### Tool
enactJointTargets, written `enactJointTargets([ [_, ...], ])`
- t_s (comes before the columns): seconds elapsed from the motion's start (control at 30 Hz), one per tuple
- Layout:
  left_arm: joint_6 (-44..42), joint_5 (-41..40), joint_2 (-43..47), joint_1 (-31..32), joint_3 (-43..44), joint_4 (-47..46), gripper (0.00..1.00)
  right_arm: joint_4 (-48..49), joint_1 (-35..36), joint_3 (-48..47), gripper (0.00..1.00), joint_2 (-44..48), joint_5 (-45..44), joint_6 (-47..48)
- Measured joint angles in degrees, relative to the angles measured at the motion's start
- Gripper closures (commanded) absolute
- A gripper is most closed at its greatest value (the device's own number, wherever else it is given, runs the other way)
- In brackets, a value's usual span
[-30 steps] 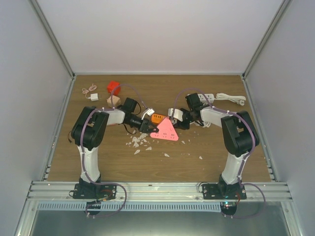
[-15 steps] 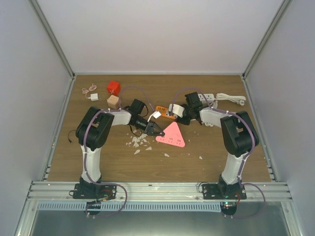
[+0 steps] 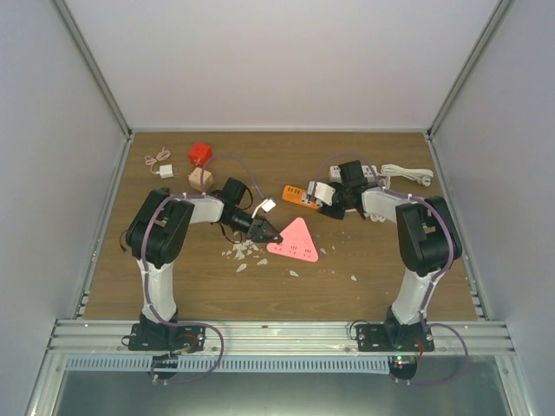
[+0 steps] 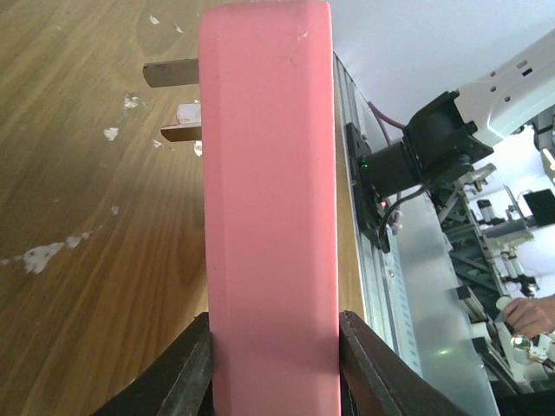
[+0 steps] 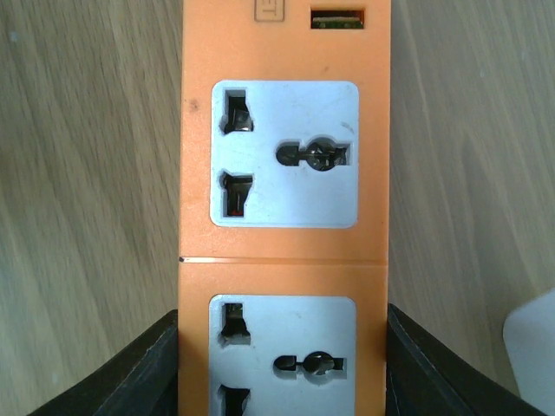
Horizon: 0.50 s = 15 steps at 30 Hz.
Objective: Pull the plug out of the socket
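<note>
Clamping left gripper (image 3: 264, 231): I am seeing its jaws pressing on the two flat faces of the pink triangular plug (image 3: 296, 240), near the middle of the bench.
Pink triangular plug: it is hanging free of any socket, its two brass prongs (image 4: 173, 74) sticking out bare over the wood in the left wrist view; I cannot tell whether its lower edge is touching the bench.
Right gripper (image 3: 321, 196): its jaws are squeezing the long sides of the orange power strip (image 3: 297, 193), out toward the far right part of the bench.
Orange power strip: it is being held well apart from the plug, and I am reading two grey socket faces (image 5: 284, 154) with open holes in the right wrist view.
Far left corner: a red block (image 3: 200, 154), a wooden block (image 3: 200, 178) and a white charger (image 3: 165, 171) with its cord are sitting near one another.
Far right edge: a white power strip (image 3: 373, 172) is lying behind the right arm.
Middle: white chips (image 3: 244, 251) are lying scattered just beside the plug.
</note>
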<state>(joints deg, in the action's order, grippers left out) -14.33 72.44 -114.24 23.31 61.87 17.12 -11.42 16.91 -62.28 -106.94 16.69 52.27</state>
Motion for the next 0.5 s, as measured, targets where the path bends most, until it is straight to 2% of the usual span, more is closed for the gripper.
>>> enactJointTargets([
  [0.23,-2.23,-2.1,3.08,-1.99,-1.09,1.11,1.0,-5.07,-6.6,1.14,0.83,1.99,1.86,4.2],
  [0.5,-2.19,-4.02,5.01,-2.05,-2.51,0.24,1.0,-6.99,-14.1,1.79,0.83,2.89,2.03,4.52],
])
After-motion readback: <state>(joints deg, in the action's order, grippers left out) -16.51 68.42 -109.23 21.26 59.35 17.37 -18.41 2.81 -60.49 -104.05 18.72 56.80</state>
